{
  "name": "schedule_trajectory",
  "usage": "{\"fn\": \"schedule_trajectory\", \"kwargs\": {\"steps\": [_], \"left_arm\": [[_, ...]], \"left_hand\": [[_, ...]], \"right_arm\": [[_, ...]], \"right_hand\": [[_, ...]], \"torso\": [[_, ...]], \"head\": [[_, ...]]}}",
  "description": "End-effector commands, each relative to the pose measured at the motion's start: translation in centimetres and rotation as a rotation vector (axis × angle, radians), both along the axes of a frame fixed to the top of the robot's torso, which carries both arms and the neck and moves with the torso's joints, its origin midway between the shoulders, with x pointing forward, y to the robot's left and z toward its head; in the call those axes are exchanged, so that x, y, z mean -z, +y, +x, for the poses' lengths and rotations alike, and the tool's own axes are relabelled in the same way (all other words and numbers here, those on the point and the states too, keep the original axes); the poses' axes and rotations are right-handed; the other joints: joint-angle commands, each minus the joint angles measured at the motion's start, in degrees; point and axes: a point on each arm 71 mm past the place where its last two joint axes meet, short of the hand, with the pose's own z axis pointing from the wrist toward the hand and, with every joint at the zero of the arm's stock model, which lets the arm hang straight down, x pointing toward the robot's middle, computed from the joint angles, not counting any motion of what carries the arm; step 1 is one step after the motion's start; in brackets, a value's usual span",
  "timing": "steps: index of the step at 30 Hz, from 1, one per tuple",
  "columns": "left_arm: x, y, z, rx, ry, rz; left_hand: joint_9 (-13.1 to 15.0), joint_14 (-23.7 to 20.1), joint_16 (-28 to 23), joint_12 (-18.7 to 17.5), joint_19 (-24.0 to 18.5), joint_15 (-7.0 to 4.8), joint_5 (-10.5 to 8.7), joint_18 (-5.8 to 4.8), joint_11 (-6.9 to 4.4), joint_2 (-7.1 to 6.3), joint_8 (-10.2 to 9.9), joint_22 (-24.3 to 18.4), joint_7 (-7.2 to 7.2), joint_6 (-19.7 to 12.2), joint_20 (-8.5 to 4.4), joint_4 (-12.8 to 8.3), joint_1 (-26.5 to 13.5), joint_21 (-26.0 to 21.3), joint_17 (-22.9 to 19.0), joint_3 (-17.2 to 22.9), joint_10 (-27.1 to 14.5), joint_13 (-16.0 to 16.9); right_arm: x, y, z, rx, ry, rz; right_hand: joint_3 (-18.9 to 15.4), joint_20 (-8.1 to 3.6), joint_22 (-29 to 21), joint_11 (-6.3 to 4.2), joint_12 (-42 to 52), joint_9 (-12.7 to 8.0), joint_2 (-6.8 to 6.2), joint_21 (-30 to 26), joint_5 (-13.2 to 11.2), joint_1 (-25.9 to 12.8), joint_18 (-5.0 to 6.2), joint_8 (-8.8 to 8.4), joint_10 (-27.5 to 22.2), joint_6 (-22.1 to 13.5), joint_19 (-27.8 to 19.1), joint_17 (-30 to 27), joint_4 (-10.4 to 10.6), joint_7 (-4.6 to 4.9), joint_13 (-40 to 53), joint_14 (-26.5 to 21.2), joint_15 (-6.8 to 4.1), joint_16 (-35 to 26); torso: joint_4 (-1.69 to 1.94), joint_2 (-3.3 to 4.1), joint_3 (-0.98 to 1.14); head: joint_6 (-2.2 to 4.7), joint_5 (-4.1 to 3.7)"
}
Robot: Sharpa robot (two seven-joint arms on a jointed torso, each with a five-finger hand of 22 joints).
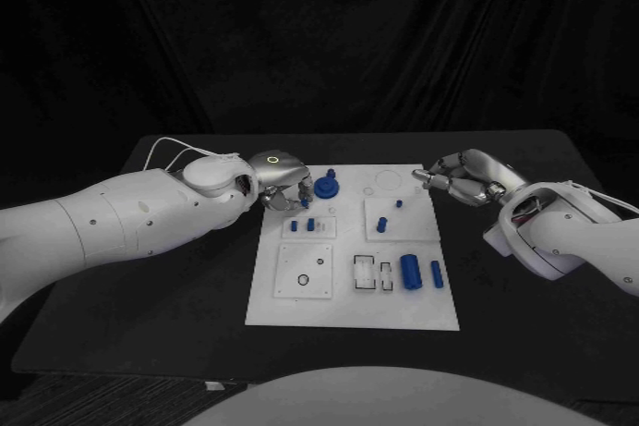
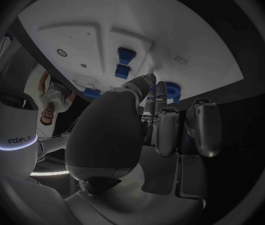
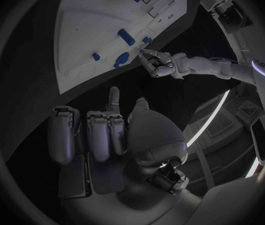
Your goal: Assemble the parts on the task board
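Observation:
The white task board [image 1: 353, 301] lies mid-table with several blue parts on it. My left hand [image 1: 283, 180] is at the board's far left corner, its fingertips [image 2: 152, 81] close beside a round blue part [image 1: 328, 184] [image 2: 174, 91]; contact or a grip is unclear. The right wrist view shows that left hand [image 3: 170, 65] with its fingertips drawn together over the board [image 3: 82, 45]. Two small blue pegs [image 1: 302, 225] stand just in front of it. My right hand [image 1: 464, 178] [image 3: 95, 135] hovers at the board's far right corner, fingers curled in, holding nothing.
More blue parts stand on the board: a peg [image 1: 382, 225], a smaller peg [image 1: 398, 204], a thick cylinder [image 1: 410, 269] and a thin rod [image 1: 436, 273]. A square plate with a hole [image 1: 304, 271] lies at the near left. Black table [image 1: 160, 306] surrounds the board.

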Motion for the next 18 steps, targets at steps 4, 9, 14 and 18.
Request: {"fn": "schedule_trajectory", "kwargs": {"steps": [4, 9, 14, 18], "left_arm": [[0.30, -0.28, -0.12, 0.004, 0.017, 0.007], [0.45, -0.37, -0.04, 0.002, 0.018, 0.009], [0.65, -0.39, -0.02, 0.000, 0.021, 0.010], [0.81, -0.47, -0.14, 0.002, 0.025, 0.010]], "left_hand": [[0.06, 0.53, -0.24, -0.24, -0.48, -0.37, -0.39, 1.04, 0.00, -0.03, -0.13, 10.24, -0.03, -0.40, -0.05, -0.02, -0.76, -0.29, -0.10, 0.42, 0.06, -0.11], [0.06, 0.51, -0.27, -0.27, -0.47, -0.37, -0.39, 1.03, 0.00, -0.03, -0.15, 10.25, -0.03, -0.42, -0.05, -0.02, -0.77, -0.28, -0.15, 0.44, 0.07, -0.12], [0.05, 0.47, -0.33, -0.29, -0.50, -0.37, -0.40, 1.05, 0.01, -0.03, -0.17, 10.23, -0.01, -0.44, -0.05, -0.01, -0.80, -0.35, -0.26, 0.44, 0.08, -0.13], [0.05, 0.41, -0.44, -0.32, -0.58, -0.36, -0.41, 1.08, 0.02, -0.02, -0.20, 10.18, 0.00, -0.48, -0.05, -0.01, -0.83, -0.51, -0.44, 0.46, 0.10, -0.14]], "right_arm": [[0.07, -0.11, -0.08, 0.011, 0.005, -0.003], [0.05, -0.09, -0.09, 0.010, 0.002, -0.002], [0.04, -0.10, -0.10, 0.011, 0.001, -0.001], [0.05, -0.12, -0.10, 0.012, 0.002, -0.002]], "right_hand": [[0.09, -0.46, 12.91, -0.28, -0.18, -0.08, -0.08, -0.19, 0.21, 0.61, 0.24, -0.25, 5.90, -0.46, 2.65, 14.60, 0.08, -0.10, 14.91, 6.02, -0.42, -0.17], [0.09, -0.46, 12.91, -0.28, -0.18, -0.08, -0.08, -0.19, 0.21, 0.61, 0.24, -0.25, 5.90, -0.46, 2.65, 14.60, 0.08, -0.10, 14.91, 6.02, -0.42, -0.17], [0.09, -0.46, 12.91, -0.28, -0.18, -0.08, -0.08, -0.19, 0.21, 0.61, 0.24, -0.25, 5.90, -0.46, 2.65, 14.60, 0.08, -0.10, 14.91, 6.02, -0.42, -0.17], [0.12, -0.46, 12.91, -0.28, -0.18, -0.12, -0.05, -0.20, 0.23, 0.68, 0.24, -0.30, 5.90, -0.49, 2.65, 14.59, 0.08, -0.09, 14.91, 6.02, -0.41, -0.18]], "torso": [[0.02, 0.00, 0.01], [0.00, 0.00, 0.00], [0.01, 0.02, 0.00], [0.00, 0.00, -0.02]], "head": [[-0.01, 0.03], [-0.01, 0.07], [-0.01, -0.10], [-0.01, -0.04]]}}
